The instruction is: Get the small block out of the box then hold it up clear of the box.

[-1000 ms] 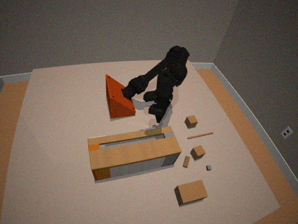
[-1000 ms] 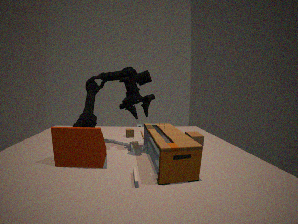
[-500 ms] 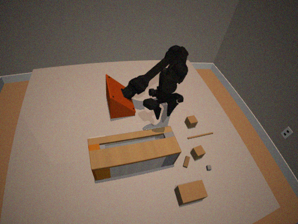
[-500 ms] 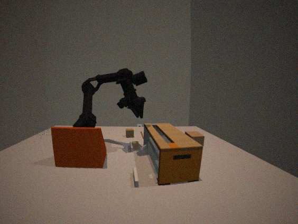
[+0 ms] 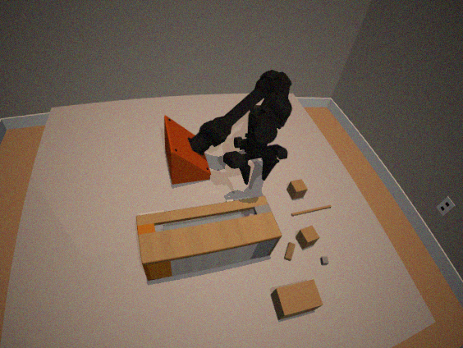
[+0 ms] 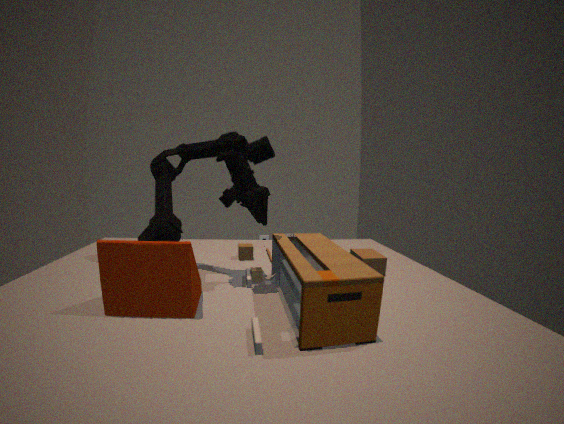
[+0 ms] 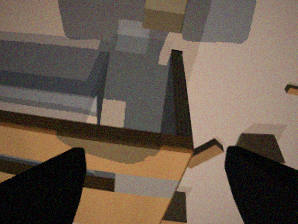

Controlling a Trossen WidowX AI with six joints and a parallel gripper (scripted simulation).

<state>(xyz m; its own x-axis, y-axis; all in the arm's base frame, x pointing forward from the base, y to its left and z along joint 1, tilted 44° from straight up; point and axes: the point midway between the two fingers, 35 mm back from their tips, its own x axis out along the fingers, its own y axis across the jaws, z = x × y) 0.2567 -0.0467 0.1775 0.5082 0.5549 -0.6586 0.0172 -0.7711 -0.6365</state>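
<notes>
The box (image 5: 209, 242) (image 6: 340, 320) (image 7: 30, 140) stands upright, with a wooden slotted top and clear front. A small tan block (image 6: 256, 274) (image 7: 164, 19) rests on the table outside the clear front, near the box's far end in the exterior view. In the top view the gripper hides that spot. My gripper (image 5: 255, 180) (image 6: 265, 223) (image 7: 156, 157) is open and empty, tilted down above the box's front edge at that end. The block lies beyond the fingertips at the top of the wrist view. Much of the shelf is hidden by the top.
An orange wedge (image 5: 186, 162) (image 6: 147, 277) stands near the arm's base. Two wooden cubes (image 5: 297, 189) (image 5: 308, 236), a thin stick (image 5: 311, 210), a short bar (image 5: 290, 251), a grey cube (image 5: 324, 260) and a large block (image 5: 299, 297) lie beyond the box's end. A low white strip (image 6: 257, 335) lies before the box.
</notes>
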